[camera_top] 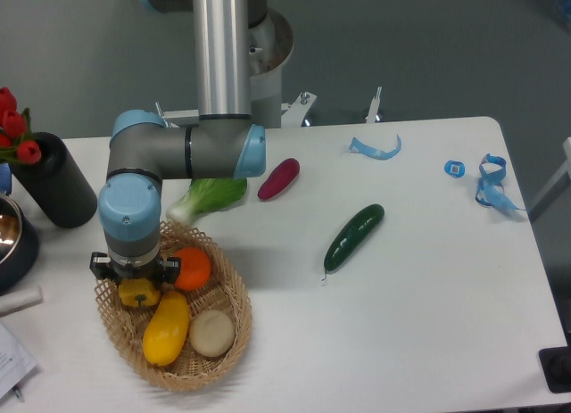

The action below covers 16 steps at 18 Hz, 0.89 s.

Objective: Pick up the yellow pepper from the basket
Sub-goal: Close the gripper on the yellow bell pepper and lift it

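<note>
At basket's back-left: yellow pepper (139, 293), directly under the gripper (135, 279)
Pepper axis: stem toward the basket's front
Jaws: down at the pepper's sides; grip cannot be told
Basket (230, 331): on the table (410, 324), also holding an orange (193, 268), a long yellow fruit (166, 328) and a pale round one (212, 332)
Writing: none readable
Beyond: bok choy (212, 194), purple vegetable (278, 178), cucumber (353, 236)

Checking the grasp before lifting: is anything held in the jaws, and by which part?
Cannot tell for sure. The gripper sits over the top of the blocky yellow pepper, hiding any contact.
</note>
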Motion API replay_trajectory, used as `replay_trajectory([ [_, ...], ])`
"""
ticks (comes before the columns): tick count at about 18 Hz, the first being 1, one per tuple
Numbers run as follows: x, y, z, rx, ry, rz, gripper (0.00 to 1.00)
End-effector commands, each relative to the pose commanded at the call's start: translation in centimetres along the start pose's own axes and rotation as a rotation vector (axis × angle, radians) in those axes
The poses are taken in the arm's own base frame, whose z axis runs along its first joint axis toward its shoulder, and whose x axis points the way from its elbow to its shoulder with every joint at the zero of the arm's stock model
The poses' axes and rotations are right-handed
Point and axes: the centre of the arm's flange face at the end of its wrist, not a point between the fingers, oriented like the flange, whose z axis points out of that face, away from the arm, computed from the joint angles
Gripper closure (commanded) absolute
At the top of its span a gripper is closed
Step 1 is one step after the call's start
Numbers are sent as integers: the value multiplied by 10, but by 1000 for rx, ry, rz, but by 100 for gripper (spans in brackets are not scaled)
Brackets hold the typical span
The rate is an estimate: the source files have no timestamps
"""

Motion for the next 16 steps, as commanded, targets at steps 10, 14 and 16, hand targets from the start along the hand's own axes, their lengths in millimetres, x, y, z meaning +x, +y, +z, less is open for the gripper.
replay_trajectory([
  [10,-29,-2,-115,191,-18,-34,100],
  [14,-94,-6,-133,217,-70,-111,100],
  [16,-129,-5,-139,216,-106,-78,100],
])
